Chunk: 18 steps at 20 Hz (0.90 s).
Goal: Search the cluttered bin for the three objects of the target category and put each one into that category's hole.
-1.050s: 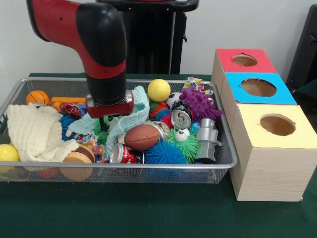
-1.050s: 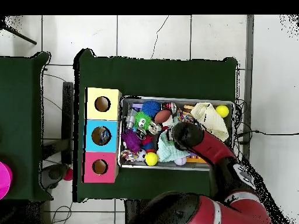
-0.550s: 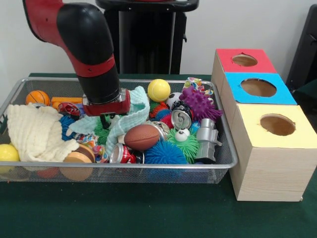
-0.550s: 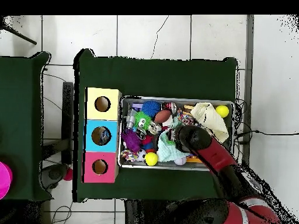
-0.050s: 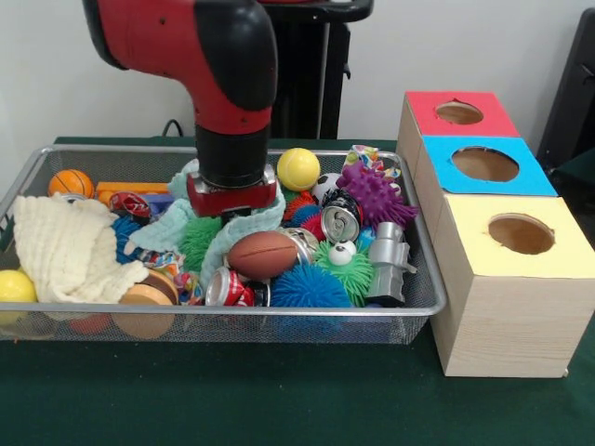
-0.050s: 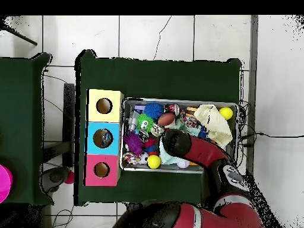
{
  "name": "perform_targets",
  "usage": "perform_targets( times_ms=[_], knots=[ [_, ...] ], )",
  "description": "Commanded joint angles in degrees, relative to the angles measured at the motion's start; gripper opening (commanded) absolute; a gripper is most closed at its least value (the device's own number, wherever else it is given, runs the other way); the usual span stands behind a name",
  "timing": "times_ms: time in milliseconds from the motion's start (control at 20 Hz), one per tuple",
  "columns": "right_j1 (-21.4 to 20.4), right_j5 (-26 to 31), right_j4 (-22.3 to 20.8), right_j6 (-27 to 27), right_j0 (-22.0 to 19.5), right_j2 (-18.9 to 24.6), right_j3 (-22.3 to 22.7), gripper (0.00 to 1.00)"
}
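The wire bin (image 5: pixel 307 314) is full of mixed toys. My gripper (image 5: pixel 232 212) reaches down into a teal cloth (image 5: pixel 244 226) at the bin's middle, and the cloth hides its tips. Right in front of it lies a brown football (image 5: pixel 265 255). A yellow ball (image 5: pixel 297 169) sits behind to the right, an orange basketball (image 5: pixel 70 182) at the far left, and a second yellow ball (image 5: pixel 14 286) at the front left. Three boxes with holes stand to the right: red (image 5: pixel 458 112), blue (image 5: pixel 485 164), yellow (image 5: pixel 521 234). In the overhead view the arm covers the gripper (image 6: pixel 176 142).
Around the cloth lie a purple spiky ball (image 5: pixel 376 195), a crushed can (image 5: pixel 341 219), a red can (image 5: pixel 228 290), a blue spiky ball (image 5: pixel 310 290), a green spiky ball with eyes (image 5: pixel 347 265), a silver toy (image 5: pixel 390 260) and a cream cloth (image 5: pixel 65 246).
In the front view the arm has swung to the right, from the cloth's left side to its middle. A green spiky ball left of the gripper now shows.
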Motion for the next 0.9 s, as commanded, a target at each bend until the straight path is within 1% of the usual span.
perform_targets(
  times_ms=[50, 200, 250, 400, 450, 550, 700, 900],
  knots=[
    [4.6, 2.33, -13.03, -5.87, 4.49, 0.03, -11.84, 0.0],
    [2.85, 5.5, -18.26, -8.47, 4.97, 0.23, -14.01, 0.0],
    [2.25, 6.12, -20.95, -9.92, 5.26, 0.71, -14.8, 0.0],
    [1.69, 7.63, -25.64, -10.53, 5.75, 1.64, -16.58, 0.0],
    [1.54, 7.57, -27.4, -10.41, 6.24, 1.67, -16.87, 0.0],
    [1.21, 9.84, -30.15, -10.23, 7.48, 0.89, -17.55, 0.0],
    [-0.76, 12.77, -32.4, -11.47, 6.99, 2.16, -17.26, 0.0],
    [-3.65, 15.83, -34.64, -15.3, 4.14, 5.16, -16.78, 0.0]
  ],
)
